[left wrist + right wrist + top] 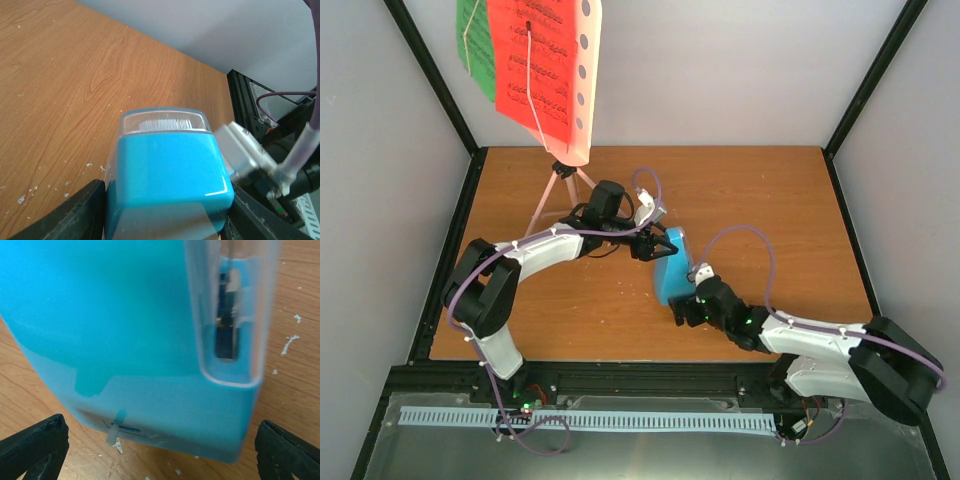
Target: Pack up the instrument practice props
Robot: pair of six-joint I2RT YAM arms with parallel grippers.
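Note:
The blue metronome [670, 270] with its clear cover [232, 310] is at the table's middle, between both arms. My left gripper [650, 246] is shut on its narrow upper end. In the left wrist view the black fingers [75, 212] press both sides of the blue body [170, 175]. My right gripper [686, 304] stands open at the wide base end [165, 405], fingertips [30, 447] apart from it on either side. The pink tripod music stand [582, 70] is at the back left, with a red page [535, 60] and a green page [475, 40] on its desk.
The stand's pink legs [552, 195] spread on the wood just behind my left arm. Black frame posts and grey walls close in the table on three sides. White flecks lie on the wood near the metronome [290, 342].

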